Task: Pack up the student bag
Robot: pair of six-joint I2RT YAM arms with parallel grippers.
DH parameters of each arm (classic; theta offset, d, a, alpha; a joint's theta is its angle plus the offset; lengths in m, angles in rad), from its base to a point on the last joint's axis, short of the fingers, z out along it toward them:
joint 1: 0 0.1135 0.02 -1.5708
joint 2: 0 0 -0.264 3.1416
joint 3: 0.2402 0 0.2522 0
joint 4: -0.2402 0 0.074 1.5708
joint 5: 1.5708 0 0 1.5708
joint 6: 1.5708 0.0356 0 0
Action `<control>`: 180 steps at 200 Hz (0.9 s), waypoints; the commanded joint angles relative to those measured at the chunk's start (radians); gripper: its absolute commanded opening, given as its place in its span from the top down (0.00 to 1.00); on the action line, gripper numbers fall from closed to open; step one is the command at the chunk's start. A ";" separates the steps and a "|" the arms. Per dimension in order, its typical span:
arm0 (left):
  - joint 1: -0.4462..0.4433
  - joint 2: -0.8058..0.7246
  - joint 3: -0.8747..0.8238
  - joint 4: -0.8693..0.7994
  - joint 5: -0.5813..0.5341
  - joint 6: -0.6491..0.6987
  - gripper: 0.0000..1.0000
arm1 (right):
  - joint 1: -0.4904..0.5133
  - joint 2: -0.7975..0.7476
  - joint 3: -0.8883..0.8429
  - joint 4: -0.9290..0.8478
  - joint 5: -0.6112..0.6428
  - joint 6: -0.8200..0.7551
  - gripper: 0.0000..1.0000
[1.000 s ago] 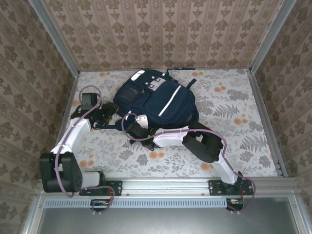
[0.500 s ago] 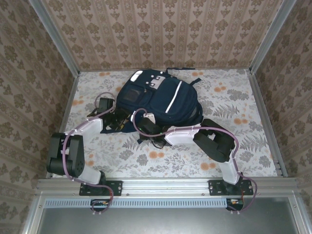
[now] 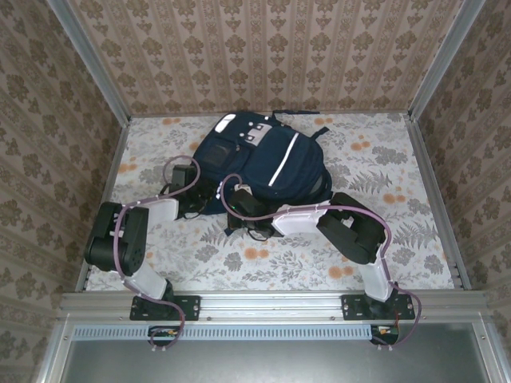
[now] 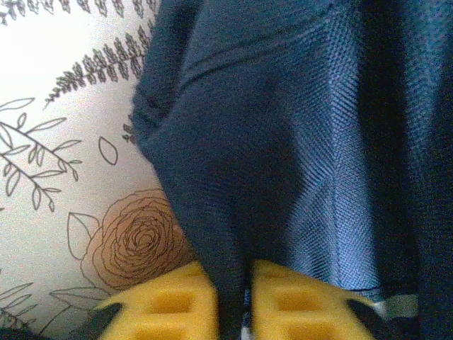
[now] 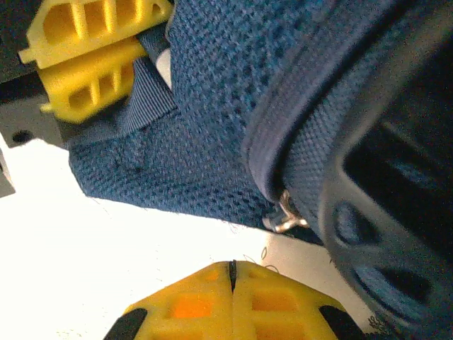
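Claw status, left first: left claw (image 4: pixel 232 310) is pinching a fold of navy fabric at the near-left edge of the bag (image 3: pixel 271 163). Fingers (image 4: pixel 166 306) sit either side of the fold, cloth running up and away from them. Grip looks deep enough, not just on the hem.

Bag lies mid-bench (image 3: pixel 383 167), toward the back wall, front face up.

Right claw (image 5: pixel 231 297) sits just off the bag's near edge, low over the bench, pressed together with nothing in it. From its camera a small metal pull (image 5: pixel 284 214) hangs under a thick rolled seam (image 5: pixel 283 120), just ahead and slightly right.

My read: the step is getting the bag open, left holds, right works the pull. To do it well:
- Hold the left pinch firm and lift a little so the seam goes taut.
- Spread the right claw before advancing.
- Come in low from the bench side and close on the pull alone, not the mesh.
- Drag along the seam, not across it.

Risk: the pull is tiny, easy to grab fabric instead.
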 commanded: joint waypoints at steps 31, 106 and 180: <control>-0.002 -0.050 0.012 -0.058 -0.193 0.034 1.00 | -0.043 -0.063 -0.066 -0.116 0.006 -0.049 1.00; 0.024 -0.011 0.017 -0.047 -0.171 0.031 1.00 | -0.048 -0.172 -0.174 -0.148 0.043 -0.085 1.00; -0.045 0.020 -0.008 0.076 -0.068 -0.052 1.00 | -0.014 -0.264 -0.165 -0.080 0.271 0.090 0.64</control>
